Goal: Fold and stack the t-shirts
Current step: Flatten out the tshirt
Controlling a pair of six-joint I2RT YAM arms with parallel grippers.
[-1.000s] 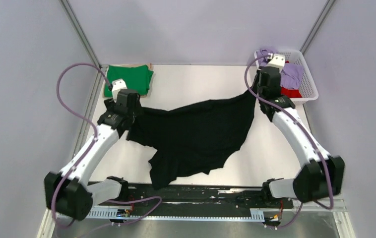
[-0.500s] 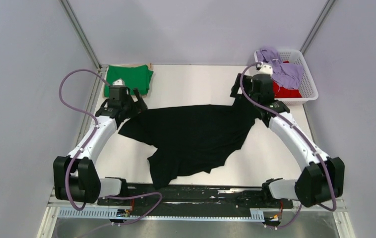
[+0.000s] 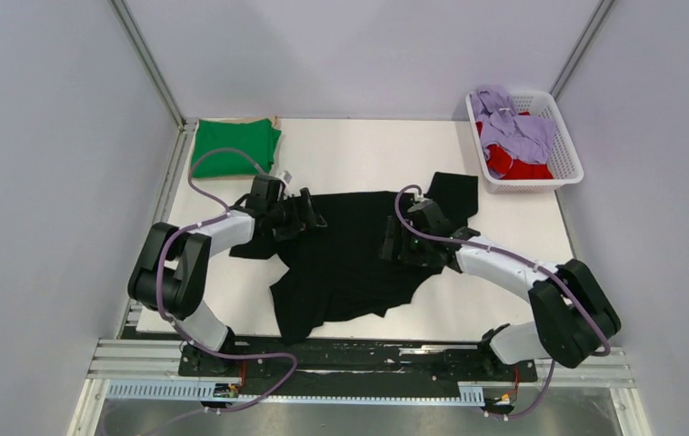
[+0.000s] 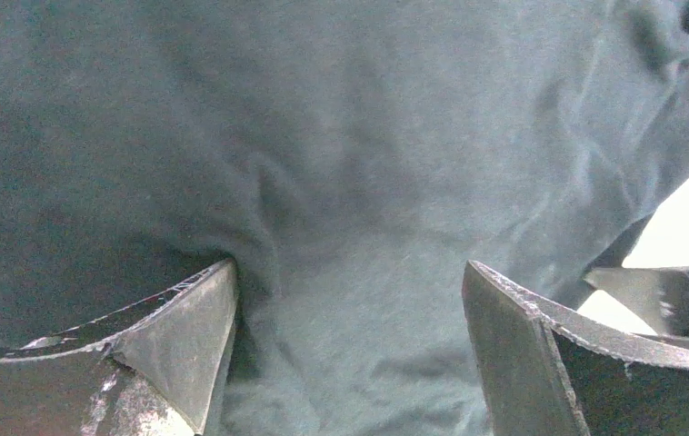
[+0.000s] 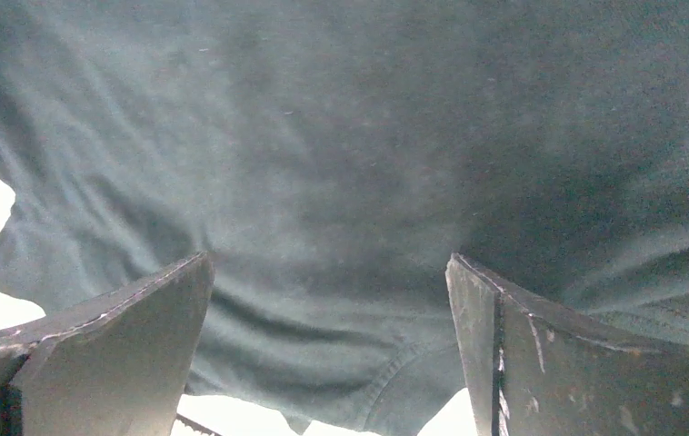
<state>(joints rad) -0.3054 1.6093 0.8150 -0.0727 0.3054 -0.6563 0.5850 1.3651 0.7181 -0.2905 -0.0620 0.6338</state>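
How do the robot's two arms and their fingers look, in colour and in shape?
Both the left arm and the right arm have white links with bulky black joints. A purple cable loops along each. The fingers are dark, wedge-shaped and scuffed with pale scratches at the edges.

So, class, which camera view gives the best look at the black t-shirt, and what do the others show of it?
The top external view: it shows nearly all of the black t-shirt, lying spread out on the table. The two wrist views show only a close patch of dark fabric beyond the open left gripper and right gripper.
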